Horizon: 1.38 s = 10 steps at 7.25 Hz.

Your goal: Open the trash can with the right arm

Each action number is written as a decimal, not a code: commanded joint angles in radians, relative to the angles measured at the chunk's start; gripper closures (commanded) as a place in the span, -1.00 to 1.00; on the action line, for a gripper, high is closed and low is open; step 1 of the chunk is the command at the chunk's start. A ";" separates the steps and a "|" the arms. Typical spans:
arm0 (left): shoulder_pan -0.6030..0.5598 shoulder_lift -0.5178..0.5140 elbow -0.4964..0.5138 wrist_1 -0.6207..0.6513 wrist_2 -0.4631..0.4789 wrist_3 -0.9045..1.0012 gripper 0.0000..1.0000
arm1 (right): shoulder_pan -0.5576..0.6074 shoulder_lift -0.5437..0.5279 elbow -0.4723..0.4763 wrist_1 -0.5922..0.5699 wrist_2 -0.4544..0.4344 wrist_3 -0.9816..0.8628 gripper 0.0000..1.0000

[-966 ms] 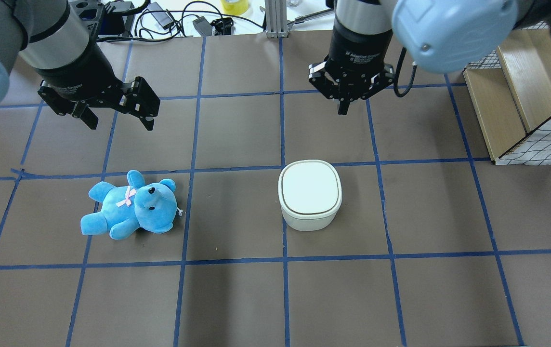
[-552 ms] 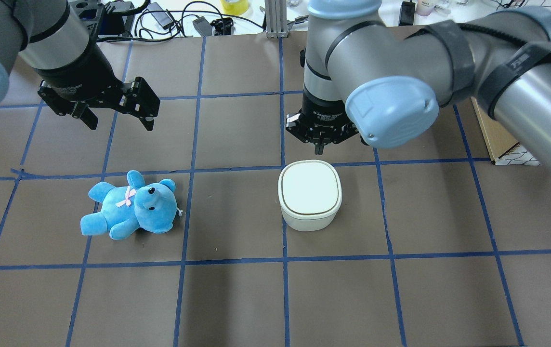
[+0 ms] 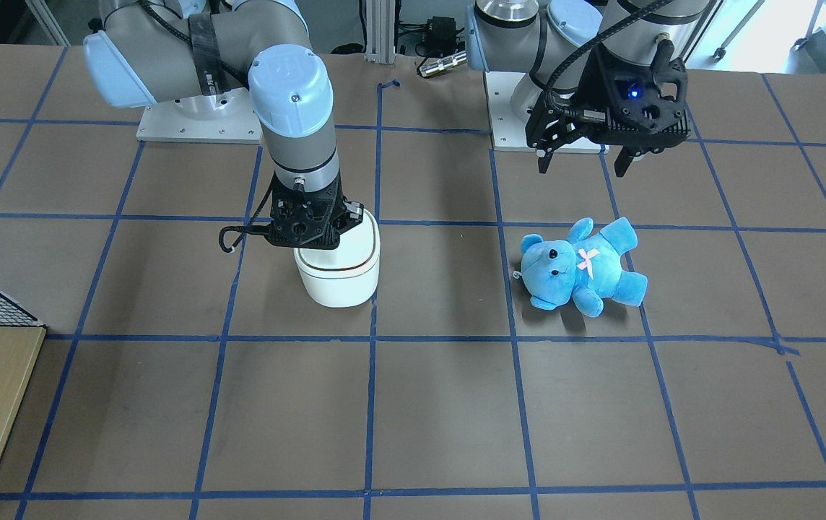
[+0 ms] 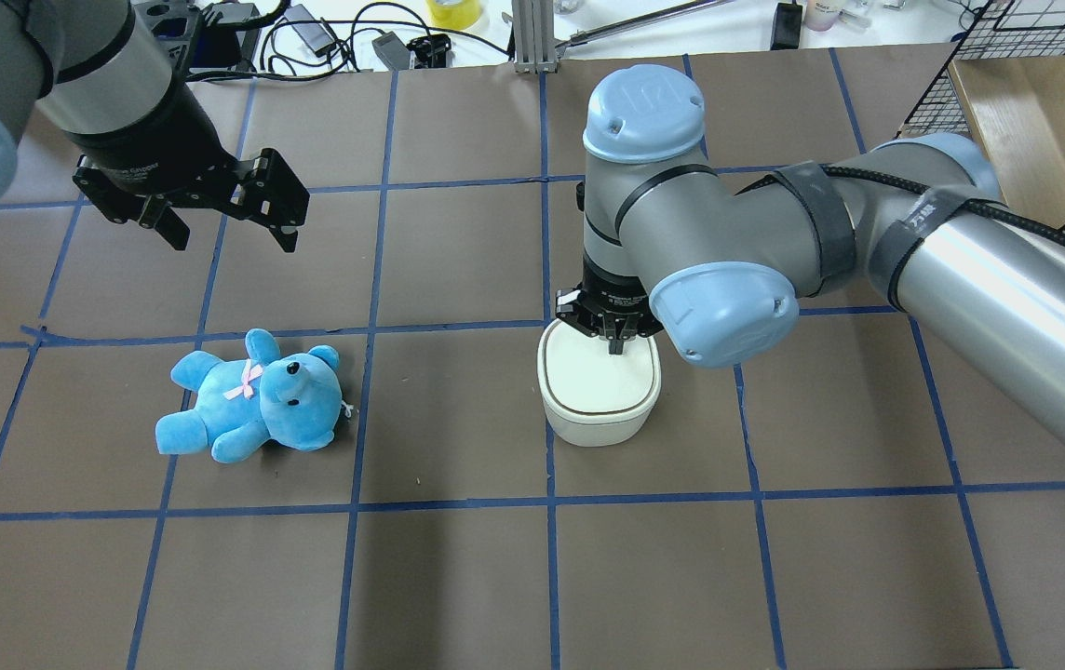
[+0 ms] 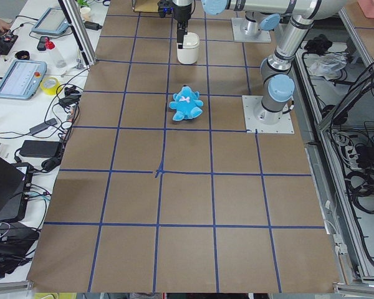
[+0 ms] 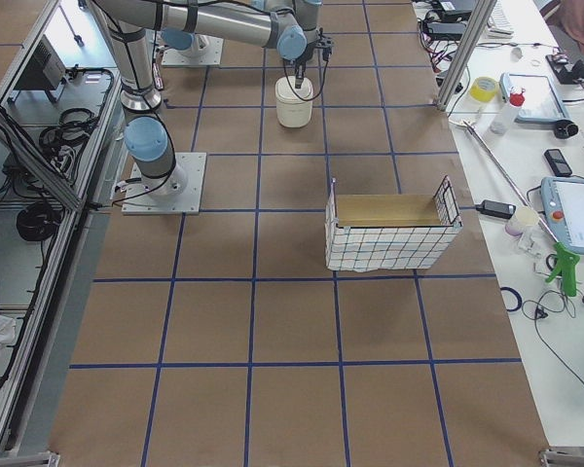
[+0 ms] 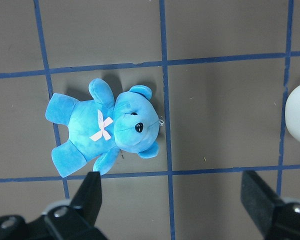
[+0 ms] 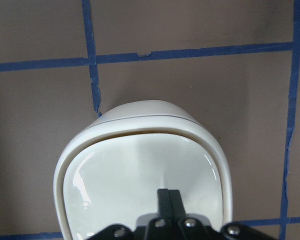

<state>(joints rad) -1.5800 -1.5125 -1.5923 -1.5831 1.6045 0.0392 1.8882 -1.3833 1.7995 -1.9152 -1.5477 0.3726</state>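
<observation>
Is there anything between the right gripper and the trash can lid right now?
Nothing visible. The right gripper, fingers shut, is directly over the lid of the trash can, and the bear lies well off to the side.

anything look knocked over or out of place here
Nothing stands out. The trash can stands upright and closed, and the teddy bear simply lies on its back on the table. Nothing looks spilled or damaged.
</observation>
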 commanded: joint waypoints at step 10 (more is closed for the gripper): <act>0.000 0.000 0.000 0.000 0.000 -0.001 -1.00 | -0.208 -0.108 -0.365 0.330 -0.058 -0.214 -1.00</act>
<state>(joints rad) -1.5800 -1.5125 -1.5923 -1.5831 1.6045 0.0392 1.7370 -1.4882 1.4934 -1.6203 -1.6000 0.2350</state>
